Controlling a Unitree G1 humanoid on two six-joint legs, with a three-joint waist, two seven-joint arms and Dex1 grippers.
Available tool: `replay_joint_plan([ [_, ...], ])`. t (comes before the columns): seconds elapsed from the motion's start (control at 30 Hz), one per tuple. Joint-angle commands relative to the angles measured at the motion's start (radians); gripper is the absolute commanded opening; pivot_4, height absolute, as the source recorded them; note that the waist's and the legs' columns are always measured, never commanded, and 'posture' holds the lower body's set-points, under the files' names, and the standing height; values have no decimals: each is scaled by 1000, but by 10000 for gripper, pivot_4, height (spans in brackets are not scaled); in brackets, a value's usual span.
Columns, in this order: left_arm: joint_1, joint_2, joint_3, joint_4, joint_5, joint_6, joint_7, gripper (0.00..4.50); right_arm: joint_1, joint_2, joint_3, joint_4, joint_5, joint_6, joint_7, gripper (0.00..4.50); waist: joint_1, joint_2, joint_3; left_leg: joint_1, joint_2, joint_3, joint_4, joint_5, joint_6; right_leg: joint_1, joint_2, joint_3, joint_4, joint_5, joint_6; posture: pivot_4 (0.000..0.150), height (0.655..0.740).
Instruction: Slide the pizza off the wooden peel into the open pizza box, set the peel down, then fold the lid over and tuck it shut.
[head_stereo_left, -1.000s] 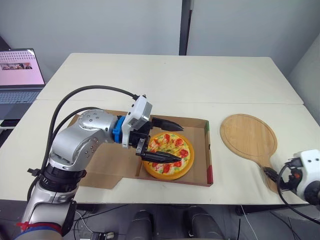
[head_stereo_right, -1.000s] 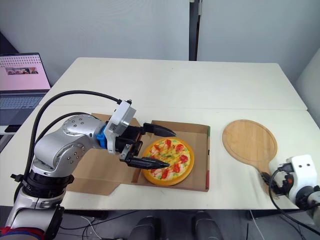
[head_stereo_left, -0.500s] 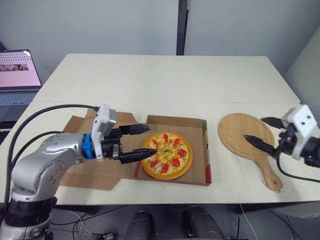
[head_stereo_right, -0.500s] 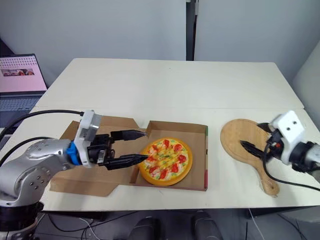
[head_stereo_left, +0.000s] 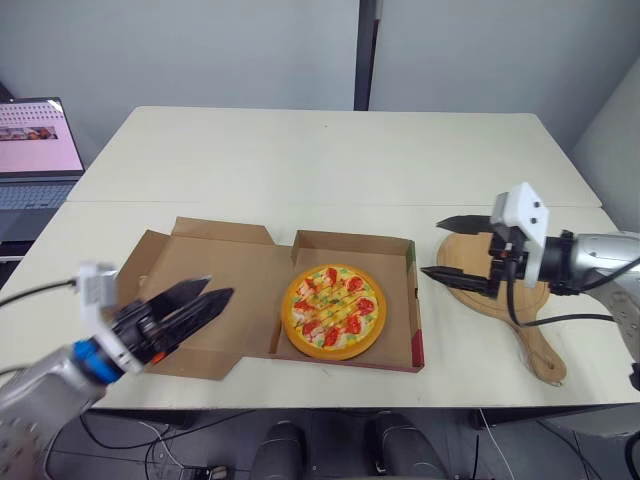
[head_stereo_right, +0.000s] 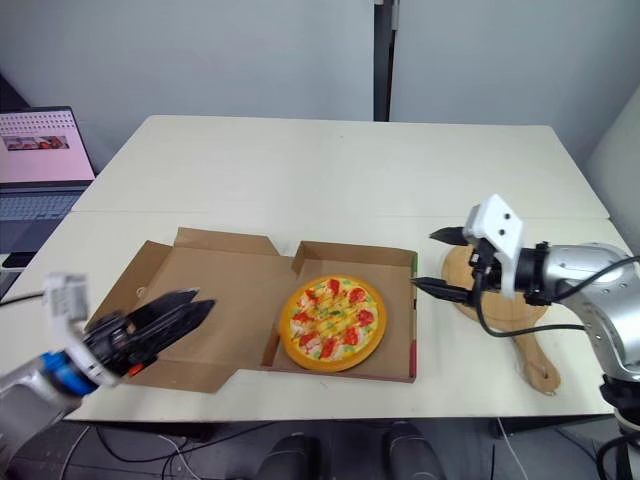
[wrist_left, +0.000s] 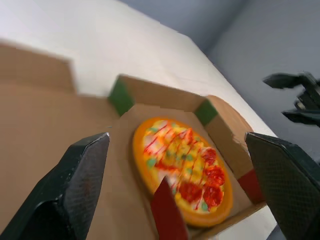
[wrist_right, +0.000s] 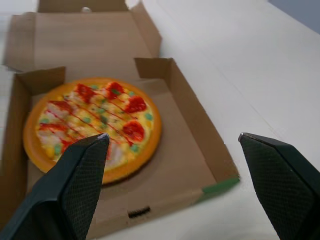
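The pale surface (head_stereo_left: 320, 160) carries everything, with a laptop (head_stereo_left: 35, 150) at its far left edge, well apart from the work. The box (head_stereo_left: 396, 262) lies open near the front, and its lid (head_stereo_left: 225, 290) is spread flat to the left of the tray, with its flaps splayed. The peel (head_stereo_left: 540, 350) is laid flat on the surface to the right of the box, bare, with its handle turned toward the front. The pizza (head_stereo_left: 334, 311) is seated whole in the tray, toward the wall beside the lid, so a strip of bare cardboard is left on the right. From this layout the sliding and the setting down are judged done, and only the folding and tucking of the lid remain. The left hand (head_stereo_left: 220, 287) is held low over the lid's near left corner with its fingers spread wide and nothing between them. It is pointed across the lid toward the pizza. This placement is judged to suit getting under the lid's outer edge so that it can be swung over. The cardboard is not touched. The right hand (head_stereo_left: 431, 247) is held above the left edge of the peel, just beside the tray's right wall. Its fingers are also spread wide and empty, and they are aimed at the box. There it is judged ready to steady the tray or to meet the lid for the tuck.
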Motion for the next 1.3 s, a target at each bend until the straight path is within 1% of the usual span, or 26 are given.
replay_joint_plan([
  [0.03, 89, -86, 117, 56, -170, -66, 164, 45000, -66, 24, 36, 12, 10, -29, 36, 44587, 1, 0, 0, 0, 0, 0, 0, 0, 0, 0, -2, 0, 0, 0, 0, 1500, 7306],
  [0.1, 149, -112, 144, 88, -241, -80, 227, 45000, -85, 37, 61, 30, -1, -39, 52, 44587, 2, -2, -1, 0, 0, 0, 0, 0, 0, 0, -3, 0, 0, 0, -1, 1500, 7306],
  [0.17, 214, -139, 158, 112, -293, -89, 278, 45000, -101, 49, 82, 47, -13, -55, 65, 44587, 7, -3, -2, 0, -1, 0, 0, 0, 0, 0, -3, 0, 0, -5, -8, 1500, 7306],
  [0.3, 294, -182, 135, 139, -322, -111, 335, 45000, -119, 61, 95, 60, -19, -67, 74, 44587, 16, -3, -2, -1, -3, 0, 0, 0, 0, 0, -4, 0, -1, -5, -9, 1500, 7306],
  [0.4, 312, -210, 107, 151, -335, -126, 367, 45000, -124, 63, 92, 62, -18, -66, 73, 44587, 17, -4, -2, -1, -3, 0, 0, 0, 0, 0, -4, 0, -1, -5, -9, 1500, 7306],
  [0.5, 285, -236, 58, 153, -290, -151, 382, 45000, -126, 58, 88, 64, -19, -68, 75, 44587, 18, -4, -2, -1, -3, 0, 0, 0, 0, 0, -4, 0, -1, -5, -9, 1500, 7306],
  [0.53, 268, -238, 45, 155, -291, -159, 390, 45000, -127, 56, 86, 62, -19, -68, 76, 44587, 18, -4, -2, -1, -4, 1, 0, 0, 0, 0, -3, 0, -1, -5, -9, 1500, 7306],
  [0.67, 232, -229, 9, 144, -328, -166, 416, 45000, -127, 49, 79, 56, -17, -62, 76, 44587, 19, -4, -2, -1, -4, 1, 0, 0, 0, 0, -1, 0, -1, -6, -9, 1500, 7306],
  [0.8, 198, -222, -17, 169, -398, -178, 492, 45000, -120, 40, 76, 43, -16, -54, 73, 44587, 19, -4, -2, -1, -4, 1, 0, 0, 0, 0, -1, 0, -1, -5, -9, 1500, 7306],
  [0.9, 161, -224, -66, 197, -381, -183, 549, 45000, -131, 49, 67, 35, 1, -28, 54, 44587, 20, -2, -3, -1, -4, 0, 0, 0, 0, 0, -1, 0, -1, -5, -9, 1500, 7306],
  [1.0, 126, -238, -97, 187, -378, -205, 574, 45000, -136, 46, 67, 30, 7, -19, 51, 44587, 21, 2, -4, -1, -4, 1, 0, 0, 0, 0, -1, 0, -1, -5, -9, 1500, 7306],
  [1.07, 111, -241, -102, 185, -368, -226, 577, 45000, -134, 44, 67, 27, 8, -17, 52, 44587, 21, 3, -5, -1, -5, 1, 0, 0, 0, 0, -1, 0, -1, -5, -9, 1500, 7306],
  [1.2, 77, -229, -82, 198, -340, -270, 572, 45000, -130, 44, 70, 27, 4, -16, 50, 44587, 21, 2, -4, -1, -5, 2, 0, 0, 0, 0, -1, -1, -2, -5, -8, 1500, 7306],
  [1.3, 67, -215, -66, 185, -346, -278, 561, 39534, -128, 45, 71, 26, 3, -16, 48, 45000, 20, 1, -4, -1, -5, 2, 0, 0, 0, 0, -1, -1, -2, -5, -9, 1500, 7306],
])
